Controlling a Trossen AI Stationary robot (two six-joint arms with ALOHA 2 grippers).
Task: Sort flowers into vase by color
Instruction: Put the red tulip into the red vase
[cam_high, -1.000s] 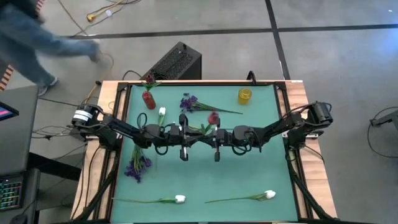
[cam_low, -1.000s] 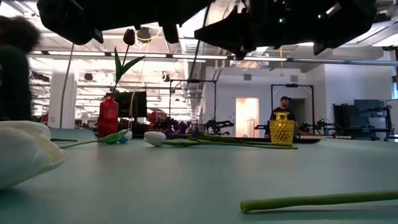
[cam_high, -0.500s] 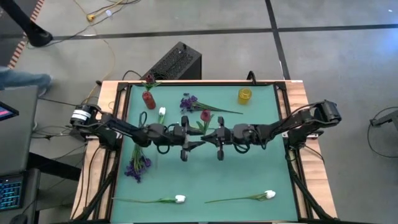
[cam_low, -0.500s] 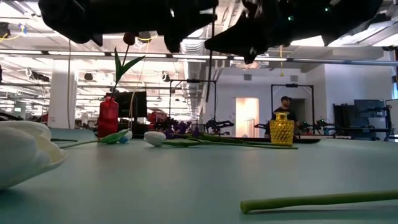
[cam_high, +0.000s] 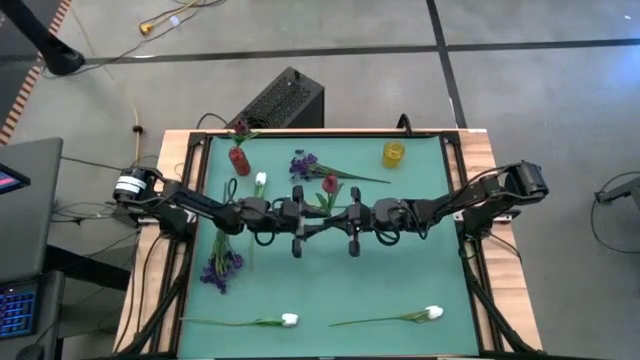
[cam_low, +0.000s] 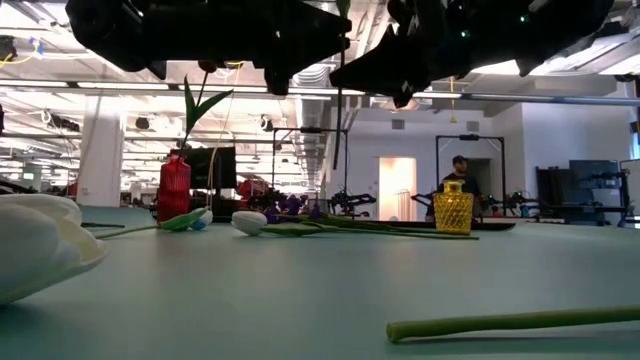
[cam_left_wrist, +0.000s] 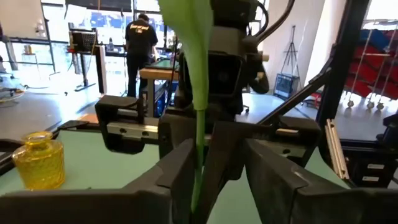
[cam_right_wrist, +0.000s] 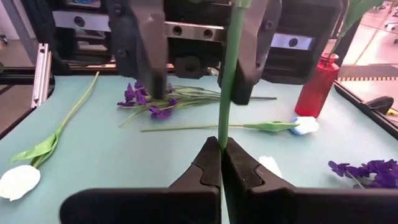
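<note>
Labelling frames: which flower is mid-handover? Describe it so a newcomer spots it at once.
Look above the middle of the green table, where the two arms meet. The red tulip hangs there, its stem pinched in the right gripper. It is the only flower off the table; every other lies flat or stands in the red vase.

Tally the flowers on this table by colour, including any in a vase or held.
White artificial tulips: 3
Red-pink artificial tulips: 2
Purple clustered artificial blooms: 2
Total: 7
</note>
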